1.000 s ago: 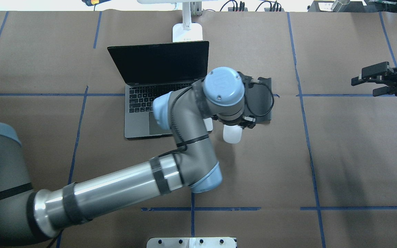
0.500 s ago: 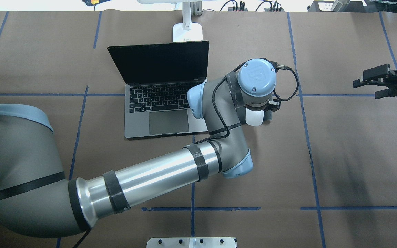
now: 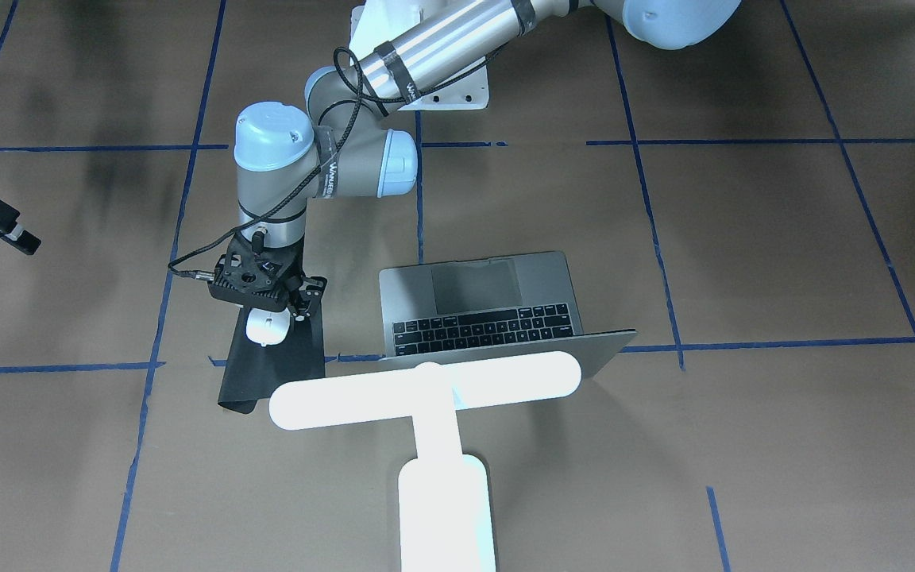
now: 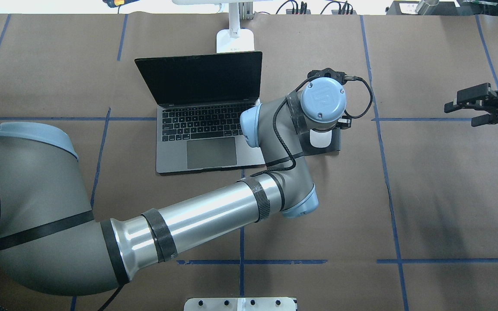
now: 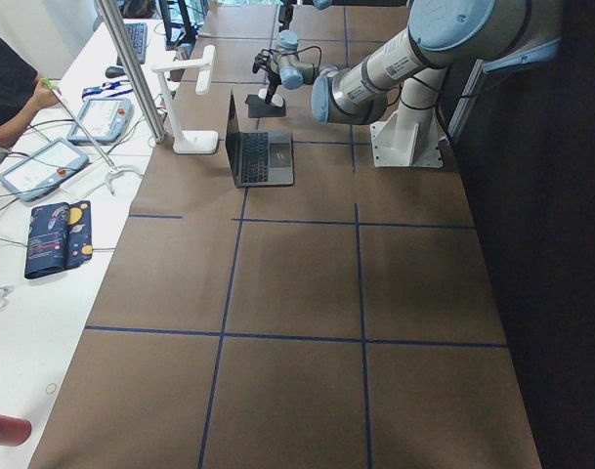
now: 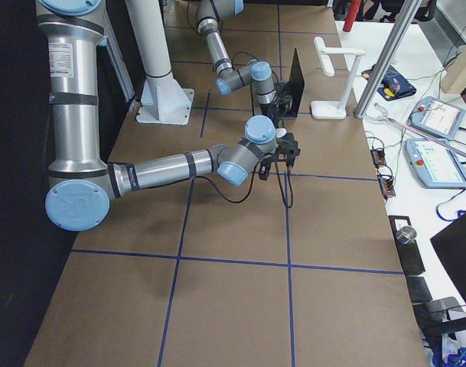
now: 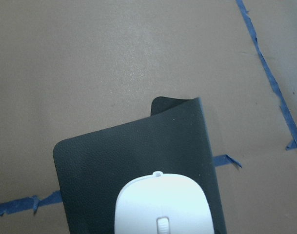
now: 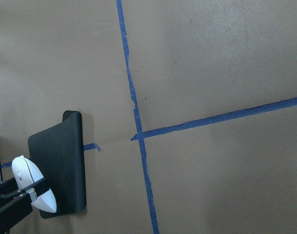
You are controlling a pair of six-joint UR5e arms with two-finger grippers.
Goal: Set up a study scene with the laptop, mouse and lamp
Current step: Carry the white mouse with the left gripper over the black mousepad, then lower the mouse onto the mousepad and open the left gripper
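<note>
Read left to right in the overhead view.

**Left:**
- The laptop (image 4: 201, 129) sits open on the counter (image 4: 448, 194). Its screen is dark and its keys face the robot.
- The lamp (image 3: 426, 389) is lit and stands just behind the lid, on the side away from the robot. Its base is on the counter and its bar runs parallel to the lid.
- The left arm's wrist joint overhangs the laptop's right edge. The forearm crosses the counter below the laptop's near right corner.

**Middle:**
- A black mat (image 7: 104, 165) lies just right of the laptop. It is flat except for one far corner, which is curled up.
- The left gripper (image 3: 271, 314) points down over the mat's robot-side end, with its jaws clamped on the mouse (image 7: 163, 207).
- The mouse is over that end of the mat and looks tilted in the right wrist view. Can't tell whether it touches the mat.
- A black cable loops out from the wrist, past the mat's right edge.

**Right:**
- The right gripper (image 4: 463, 111) hovers well apart from the mat, near the counter's right end. Its jaws are spread with nothing between them.
- Bare brown counter lies between the mat and that gripper, crossed by blue tape lines (image 4: 283, 261).
- More bare counter lies on the robot's side of the mat.
- A white bolted pedestal (image 4: 240, 303) sits at the near edge, centre.
</note>
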